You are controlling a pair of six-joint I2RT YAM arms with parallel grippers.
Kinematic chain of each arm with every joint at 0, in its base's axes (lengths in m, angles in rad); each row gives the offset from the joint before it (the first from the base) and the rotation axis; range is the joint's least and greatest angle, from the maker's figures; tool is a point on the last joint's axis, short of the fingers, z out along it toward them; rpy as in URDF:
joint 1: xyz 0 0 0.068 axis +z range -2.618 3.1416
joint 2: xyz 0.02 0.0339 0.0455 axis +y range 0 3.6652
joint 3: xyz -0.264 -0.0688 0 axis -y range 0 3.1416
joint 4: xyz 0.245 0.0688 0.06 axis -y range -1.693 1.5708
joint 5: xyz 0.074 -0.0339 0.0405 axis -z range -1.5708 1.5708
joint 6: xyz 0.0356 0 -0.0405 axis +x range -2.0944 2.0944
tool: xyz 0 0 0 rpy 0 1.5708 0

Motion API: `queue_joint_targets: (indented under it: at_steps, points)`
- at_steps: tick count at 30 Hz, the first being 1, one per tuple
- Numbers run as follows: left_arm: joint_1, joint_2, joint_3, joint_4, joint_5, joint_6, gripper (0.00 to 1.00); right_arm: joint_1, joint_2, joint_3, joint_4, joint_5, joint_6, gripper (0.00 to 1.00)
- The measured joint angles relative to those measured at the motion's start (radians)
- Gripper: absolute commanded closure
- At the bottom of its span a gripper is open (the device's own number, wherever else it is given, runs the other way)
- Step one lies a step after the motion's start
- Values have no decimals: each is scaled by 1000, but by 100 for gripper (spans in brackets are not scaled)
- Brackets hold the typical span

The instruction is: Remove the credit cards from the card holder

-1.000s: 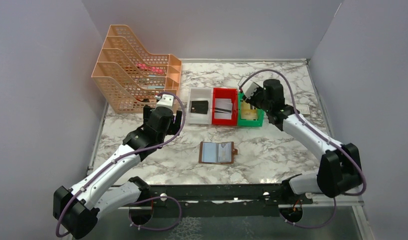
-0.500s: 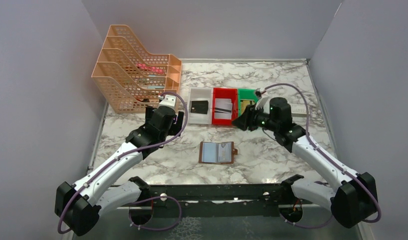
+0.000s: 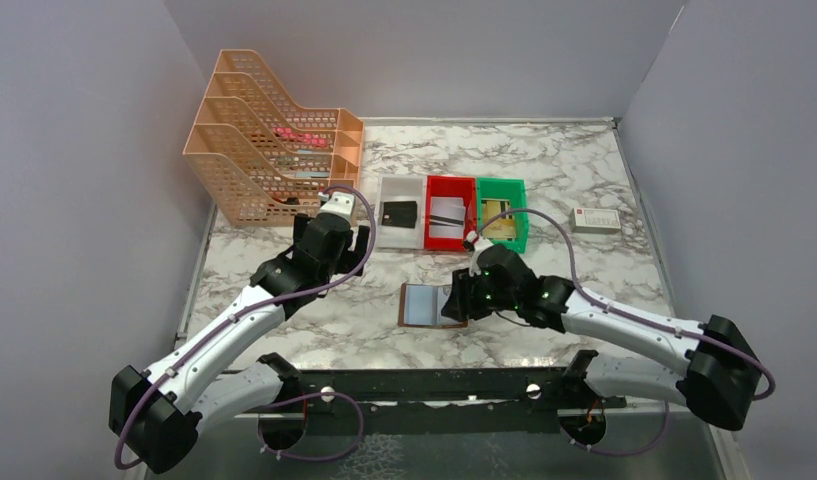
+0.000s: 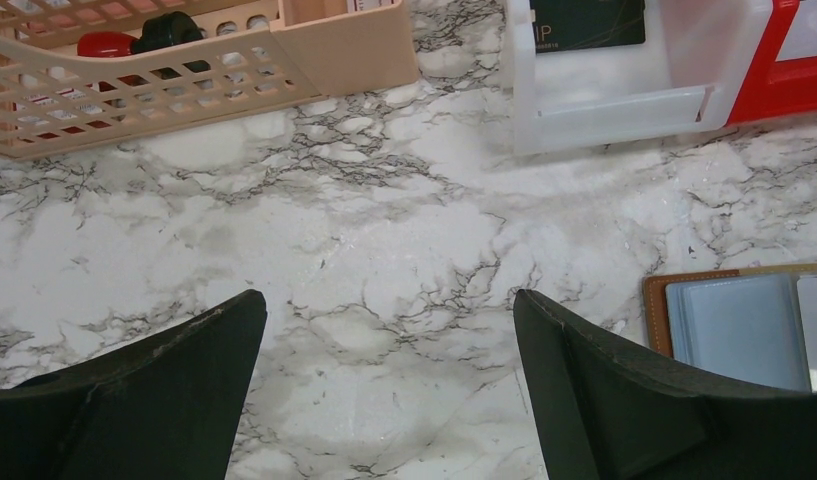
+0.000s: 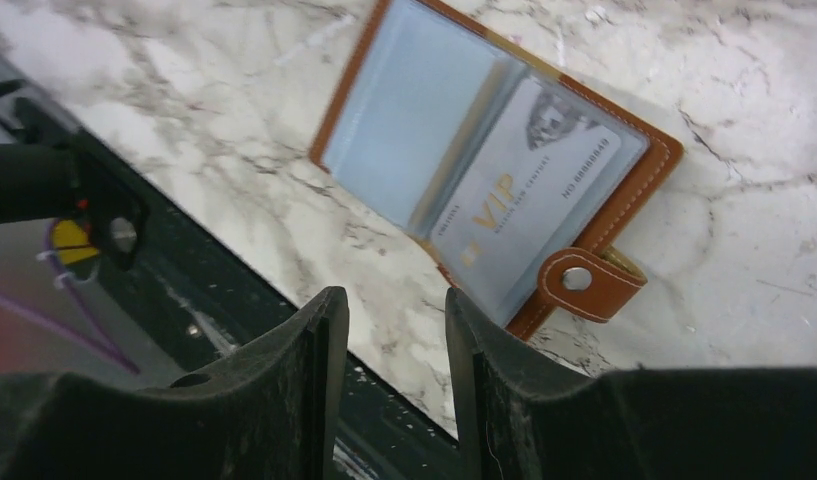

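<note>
While the right fingers [image 5: 304,380] hang part-spread and empty just above it, the open brown leather-like card holder [image 5: 404,130] lies flat near the front of the marble bench [image 5: 184,120].

One pale grey plastic credit card [image 5: 529,200] with gold lettering sits under its right clear blue sleeve; the left sleeve looks empty, and a snap tab [image 5: 584,280] juts from the outer edge. I'd judge the card light, stiff and slick, best pinched by whichever edge clears the sleeve, while the light booklet may slide unless pinned. The left fingers [image 4: 604,390] are spread wide, holding nothing, over bare marble beside the holder.
</note>
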Motion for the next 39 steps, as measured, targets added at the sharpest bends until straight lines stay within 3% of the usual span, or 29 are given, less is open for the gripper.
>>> queue_joint_targets:
  at_steps: [9, 23, 32, 39]
  points:
    - [0, 25, 0, -21, 3, 0, 3, 74, 207, 55, -132, 256, 56, 55]
    - [0, -16, 0, -34, 31, -1, 4, 74, 267, 71, -144, 377, 81, 63]
    - [0, -19, 1, -27, 188, -29, 9, 74, 218, 24, -73, 377, 140, 65]
    - [-11, 39, -11, 128, 462, -160, 14, 74, 220, 24, -61, 378, 167, 62]
